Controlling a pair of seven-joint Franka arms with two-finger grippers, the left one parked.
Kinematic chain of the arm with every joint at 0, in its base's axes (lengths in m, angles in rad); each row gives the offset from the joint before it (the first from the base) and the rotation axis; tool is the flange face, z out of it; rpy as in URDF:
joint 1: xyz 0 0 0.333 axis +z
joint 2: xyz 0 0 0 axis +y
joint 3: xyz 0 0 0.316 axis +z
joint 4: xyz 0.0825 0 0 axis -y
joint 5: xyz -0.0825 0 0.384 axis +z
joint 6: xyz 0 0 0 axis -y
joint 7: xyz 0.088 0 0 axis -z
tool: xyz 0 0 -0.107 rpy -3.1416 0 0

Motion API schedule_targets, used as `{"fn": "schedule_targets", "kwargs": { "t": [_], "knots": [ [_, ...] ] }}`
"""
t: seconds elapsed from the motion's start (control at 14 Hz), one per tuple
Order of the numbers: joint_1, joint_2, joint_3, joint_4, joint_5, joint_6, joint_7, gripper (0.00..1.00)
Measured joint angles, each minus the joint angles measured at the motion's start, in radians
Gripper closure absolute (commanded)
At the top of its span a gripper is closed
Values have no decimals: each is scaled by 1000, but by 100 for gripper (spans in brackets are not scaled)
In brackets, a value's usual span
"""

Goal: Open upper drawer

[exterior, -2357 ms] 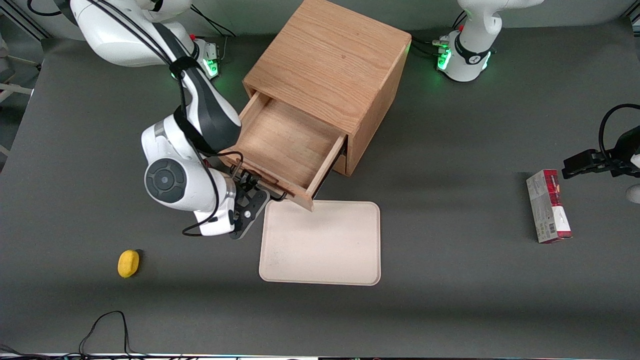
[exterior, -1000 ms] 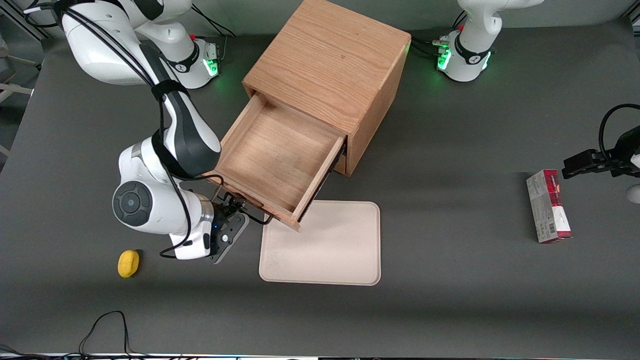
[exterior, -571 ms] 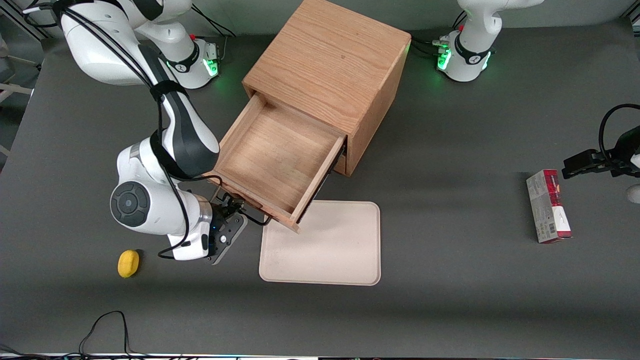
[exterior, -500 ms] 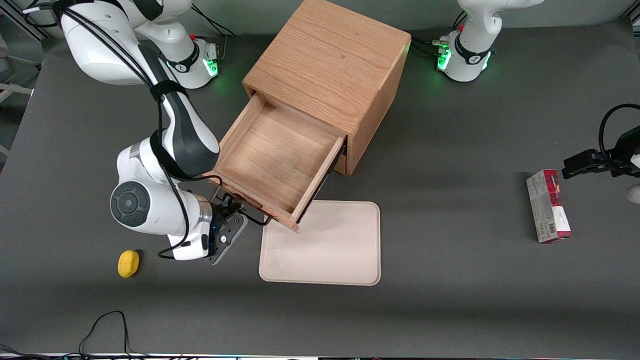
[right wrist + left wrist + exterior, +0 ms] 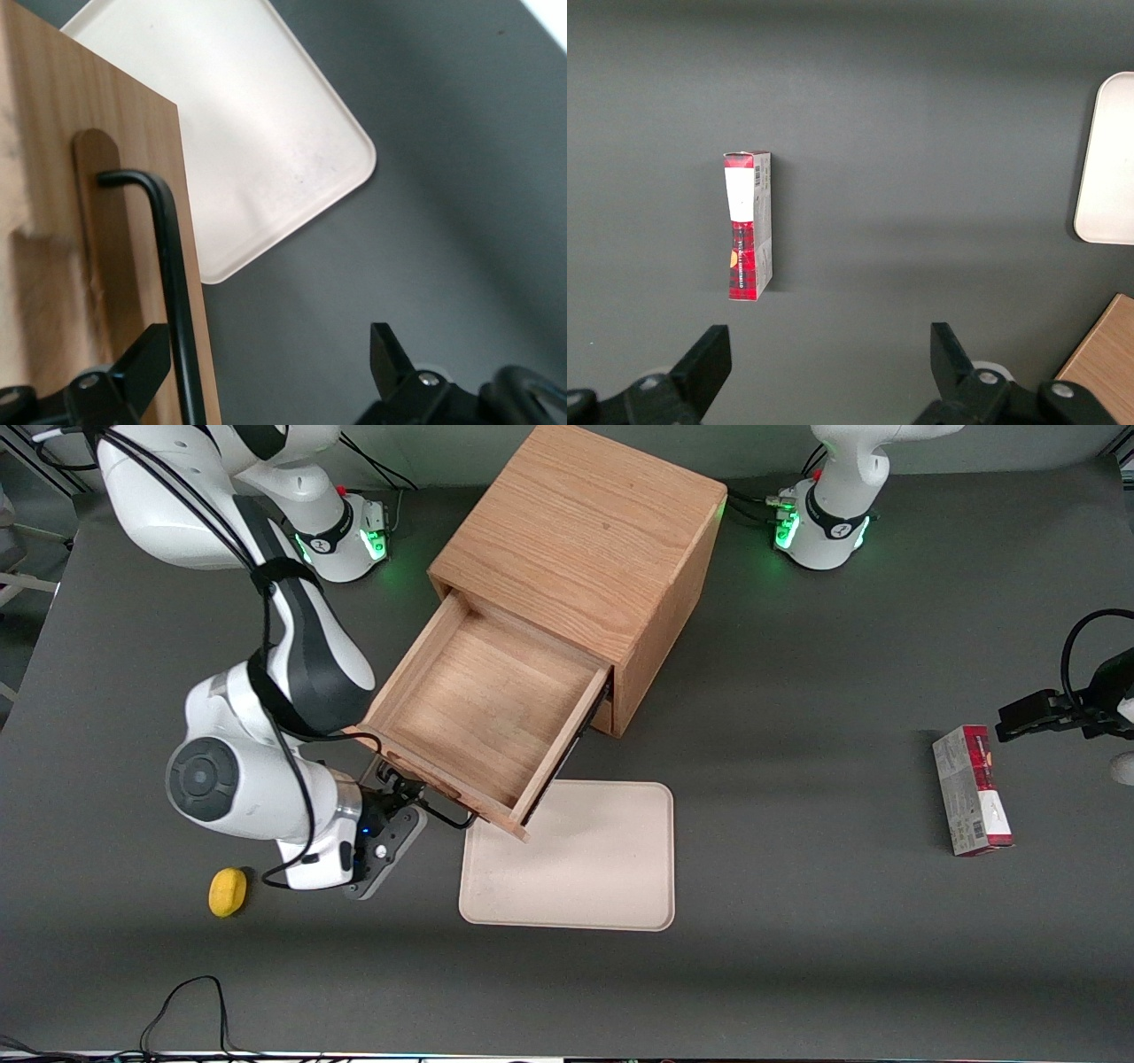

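The upper drawer (image 5: 483, 708) stands pulled well out of the oak cabinet (image 5: 585, 540), showing its plain wooden inside with nothing in it. Its black wire handle (image 5: 447, 815) is on the drawer front, nearer the front camera. My right gripper (image 5: 397, 793) is at that handle, high above the table in front of the drawer. In the right wrist view the gripper (image 5: 266, 354) is open, with the fingers wide apart. The handle bar (image 5: 173, 266) runs between them, close beside one finger (image 5: 146, 354), against the drawer front (image 5: 53, 221). The lower drawer is hidden under the upper one.
A beige tray (image 5: 576, 859) lies on the table just under the drawer's front corner and also shows in the right wrist view (image 5: 248, 133). A small yellow object (image 5: 228, 892) lies near my arm. A red box (image 5: 972, 790) lies toward the parked arm's end.
The drawer has come farther out of the cabinet. My right arm and gripper have moved with the handle, nearer the front camera and toward the working arm's end.
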State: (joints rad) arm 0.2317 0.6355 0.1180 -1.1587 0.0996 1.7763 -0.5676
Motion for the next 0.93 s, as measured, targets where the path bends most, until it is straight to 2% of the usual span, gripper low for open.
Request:
{"fn": "schedule_targets", "kwargs": {
  "t": [0.43, 0.71, 0.79, 0.93],
  "knots": [
    [-11, -159, -51, -35, -3, -211, 0, 0],
    [-12, -326, -140, -217, -32, -228, 18, 0],
    [-13, -375, -154, -282, -38, -208, 66, 0],
    [-14, -445, -168, -368, -27, -170, 308, 0]
  ]
}}
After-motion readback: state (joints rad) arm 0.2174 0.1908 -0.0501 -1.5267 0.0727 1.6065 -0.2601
